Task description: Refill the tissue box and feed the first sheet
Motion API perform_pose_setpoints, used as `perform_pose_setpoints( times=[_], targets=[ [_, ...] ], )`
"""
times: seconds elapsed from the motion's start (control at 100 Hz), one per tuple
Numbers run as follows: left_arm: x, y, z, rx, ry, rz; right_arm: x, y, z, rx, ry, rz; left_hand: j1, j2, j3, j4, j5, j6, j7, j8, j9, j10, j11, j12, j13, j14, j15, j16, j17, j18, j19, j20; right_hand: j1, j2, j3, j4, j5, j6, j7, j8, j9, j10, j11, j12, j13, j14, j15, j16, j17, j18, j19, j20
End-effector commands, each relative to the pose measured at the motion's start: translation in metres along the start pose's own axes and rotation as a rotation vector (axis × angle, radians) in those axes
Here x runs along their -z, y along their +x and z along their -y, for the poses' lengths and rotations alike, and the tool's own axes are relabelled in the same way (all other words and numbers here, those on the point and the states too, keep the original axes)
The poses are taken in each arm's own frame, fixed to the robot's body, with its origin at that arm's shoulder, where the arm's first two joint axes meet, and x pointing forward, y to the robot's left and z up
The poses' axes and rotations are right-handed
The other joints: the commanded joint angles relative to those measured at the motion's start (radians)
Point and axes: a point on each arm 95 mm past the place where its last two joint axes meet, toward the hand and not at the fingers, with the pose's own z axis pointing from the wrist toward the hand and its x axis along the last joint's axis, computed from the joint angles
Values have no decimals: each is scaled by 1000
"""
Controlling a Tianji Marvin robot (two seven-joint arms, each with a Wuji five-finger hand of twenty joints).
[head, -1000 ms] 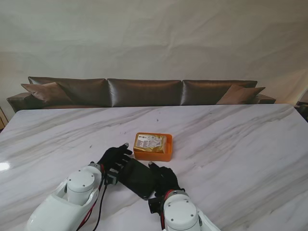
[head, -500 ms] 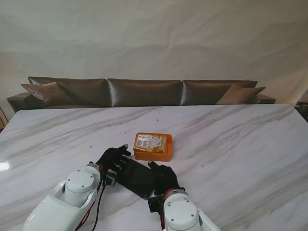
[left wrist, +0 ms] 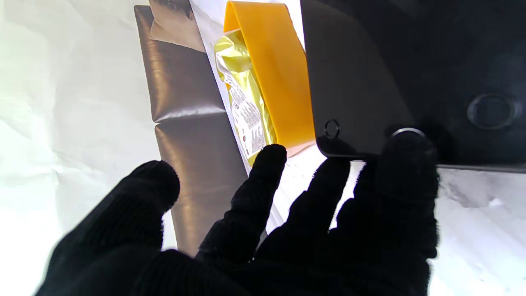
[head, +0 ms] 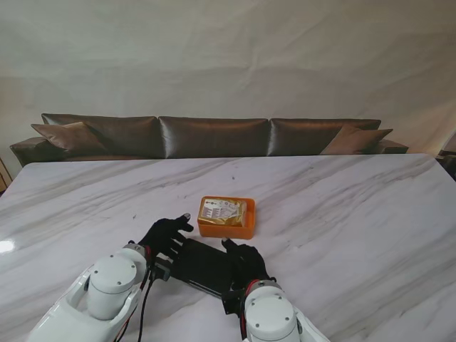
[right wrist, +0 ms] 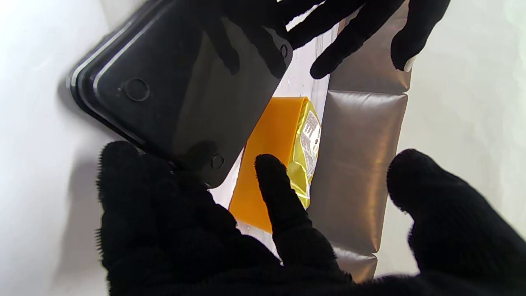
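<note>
Here the black tissue box lid is held above the marble surface between both gloved hands: the left robot hand touches its left end with fingers spread, and the right robot hand rests at its right end, fingers likewise apart. Just beyond their fingertips sits the orange tray holding the yellow tissue pack

White marble table with grey veining, seen from above.
An orange tray holding a yellow packet sits near the middle; a flat black lid is held up just beside it, nearer to me.
</note>
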Motion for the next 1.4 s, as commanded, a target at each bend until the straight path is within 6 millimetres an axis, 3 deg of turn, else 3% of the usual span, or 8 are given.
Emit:
perform_pose_setpoints(
  times=[0.0,0.77,1.39],
  targets=[
    [6,8,-27,30,-87,-22,8,16,13,-37,63,-37,-5,18,-6,26,27,5,-4,-15,121,-140,197,95,106,13,177,34,33,5,-313,-11,4,-28,-8,23,-2,-25,-8,10,56,-374,80,13,14,-175,31,13,17,-159,-13,8],
    [-5,28,-22,0,-99,-52,26,45,6,-1,60,-99,-4,19,-6,25,27,6,-5,-15,121,-141,195,94,106,15,176,34,32,7,-314,-15,4,-29,-8,23,7,-22,-14,12,63,-371,80,13,17,-176,30,12,20,-160,-13,8],
    [-27,61,-16,-22,-103,-91,14,72,-7,5,54,-113,-2,20,-6,26,28,5,-5,-15,123,-141,195,94,106,13,175,33,33,9,-315,-17,6,-27,-8,22,11,-20,-22,14,67,-368,79,13,15,-176,28,11,18,-160,-15,8]
  ],
)
